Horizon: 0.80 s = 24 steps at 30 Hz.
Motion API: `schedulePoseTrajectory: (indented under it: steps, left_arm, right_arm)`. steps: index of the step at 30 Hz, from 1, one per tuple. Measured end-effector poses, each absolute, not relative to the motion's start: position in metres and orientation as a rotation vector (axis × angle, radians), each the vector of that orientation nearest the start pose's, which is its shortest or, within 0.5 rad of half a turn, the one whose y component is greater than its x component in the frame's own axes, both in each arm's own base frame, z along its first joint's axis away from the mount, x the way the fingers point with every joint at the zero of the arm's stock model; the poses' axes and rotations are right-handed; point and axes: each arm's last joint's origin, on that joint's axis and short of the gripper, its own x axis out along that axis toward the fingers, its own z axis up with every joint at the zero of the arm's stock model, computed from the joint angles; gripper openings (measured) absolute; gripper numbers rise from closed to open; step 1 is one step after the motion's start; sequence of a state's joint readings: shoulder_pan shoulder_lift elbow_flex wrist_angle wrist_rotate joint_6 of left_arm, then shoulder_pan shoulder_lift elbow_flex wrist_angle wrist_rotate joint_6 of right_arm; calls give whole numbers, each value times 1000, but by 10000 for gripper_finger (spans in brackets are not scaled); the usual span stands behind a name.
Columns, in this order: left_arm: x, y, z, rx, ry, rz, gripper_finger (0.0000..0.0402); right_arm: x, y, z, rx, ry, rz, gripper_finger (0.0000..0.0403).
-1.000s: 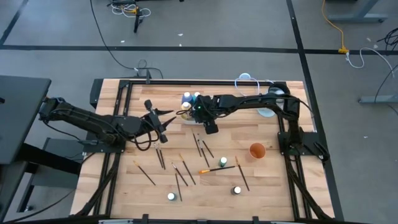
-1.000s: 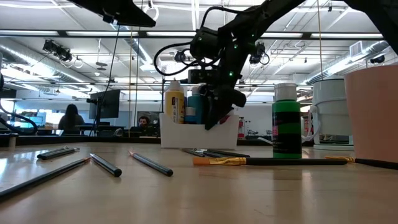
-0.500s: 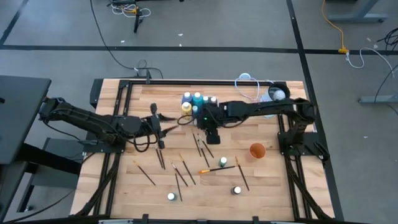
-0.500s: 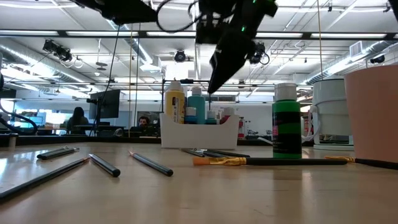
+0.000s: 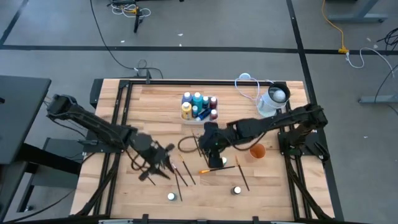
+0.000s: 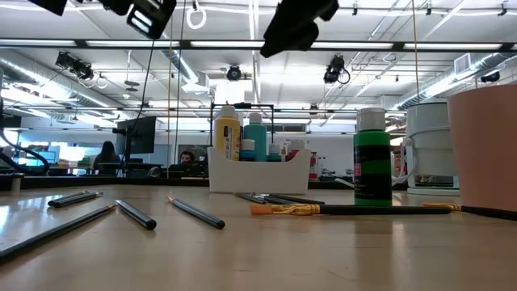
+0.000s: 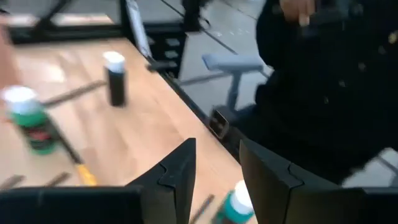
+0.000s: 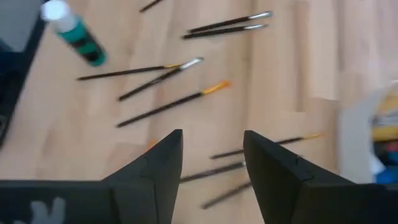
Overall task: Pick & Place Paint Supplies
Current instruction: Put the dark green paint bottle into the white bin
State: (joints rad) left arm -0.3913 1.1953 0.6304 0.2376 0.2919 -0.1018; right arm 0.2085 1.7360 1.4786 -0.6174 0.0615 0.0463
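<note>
A white tray (image 5: 199, 115) at the far middle of the table holds several white-capped bottles (image 5: 198, 104). Dark-handled brushes (image 5: 181, 174) lie scattered flat on the wood, among them an orange-bristled one (image 5: 207, 170). A green bottle (image 5: 222, 162) and two more bottles (image 5: 237, 190) (image 5: 171, 196) stand upright toward the near edge. My right gripper (image 8: 211, 134) hovers open above the brushes, beside the green bottle (image 6: 371, 158). My left gripper (image 7: 214, 146) is open over the brushes left of the middle (image 5: 165, 152). Neither has anything between its fingers.
An orange cup (image 5: 257, 150) stands right of the green bottle. A white-and-grey round container (image 5: 273, 99) with a cable sits at the far right corner. A dark frame (image 5: 118, 124) runs along the table's sides.
My right gripper has left the tray, rising and moving toward the near edge until it hangs over the brushes by the green bottle. My left gripper has moved toward the near edge and somewhat down, turning its wrist as it went.
</note>
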Motion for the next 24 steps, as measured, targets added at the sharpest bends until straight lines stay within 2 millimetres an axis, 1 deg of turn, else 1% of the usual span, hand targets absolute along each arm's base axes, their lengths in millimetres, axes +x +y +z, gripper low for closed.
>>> schedulePoseTrajectory:
  steps: [3, 7, 13, 18, 21, 24]
  left_arm:
    - [235, -123, 225, -53, 372, -720, 134]
    - [234, -144, 217, -13, 352, -772, 146]
    - [232, -169, 196, 71, 374, -697, 182]
    - [232, -182, 178, 68, 417, -652, 205]
    - [233, -185, 169, 65, 451, -599, 214]
    - [235, -186, 165, 43, 456, -588, 218]
  right_arm:
    - [368, 94, 287, -87, 840, 160, 176]
    - [366, 112, 289, -75, 806, 211, 176]
    - [363, 134, 287, -77, 738, 286, 176]
    - [362, 144, 279, -72, 683, 318, 176]
    - [360, 144, 269, -79, 695, 320, 176]
    - [360, 144, 267, -80, 692, 320, 176]
